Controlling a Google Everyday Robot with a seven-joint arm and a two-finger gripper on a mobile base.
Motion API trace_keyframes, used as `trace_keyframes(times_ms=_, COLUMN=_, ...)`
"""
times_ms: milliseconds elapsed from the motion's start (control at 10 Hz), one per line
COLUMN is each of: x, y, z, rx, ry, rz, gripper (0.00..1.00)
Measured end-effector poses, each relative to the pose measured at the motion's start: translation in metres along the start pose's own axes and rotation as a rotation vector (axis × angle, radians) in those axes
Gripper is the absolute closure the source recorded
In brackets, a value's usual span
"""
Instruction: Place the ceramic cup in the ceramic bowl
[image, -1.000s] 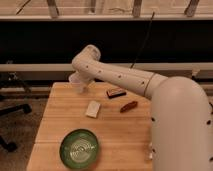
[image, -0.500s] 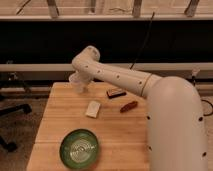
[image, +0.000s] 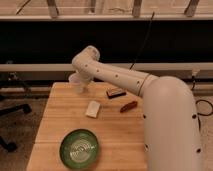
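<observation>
The ceramic cup (image: 76, 80) is small and whitish and sits at the far left corner of the wooden table (image: 115, 135), right at the end of my arm. My gripper (image: 80, 86) is at the cup, mostly hidden under the wrist. I cannot tell whether the cup rests on the table or is lifted. The ceramic bowl (image: 79, 148) is dark green with pale rings inside. It stands at the near left of the table, well in front of the cup.
A white flat packet (image: 93, 108) lies between cup and bowl. A dark bar (image: 116, 92) and a reddish-brown piece (image: 128, 106) lie to the right. My arm's thick white link (image: 170, 120) covers the table's right side. An office chair (image: 10, 107) stands left.
The near thick link of my arm has shifted slightly left. The gripper and the cup stay at about the same spot at the far left corner.
</observation>
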Motion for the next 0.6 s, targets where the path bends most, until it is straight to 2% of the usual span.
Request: trace_keyframes(times_ms=600, x=0.007, y=-0.011, z=0.043, rx=-0.079, ry=-0.031, rz=-0.02, gripper=0.2)
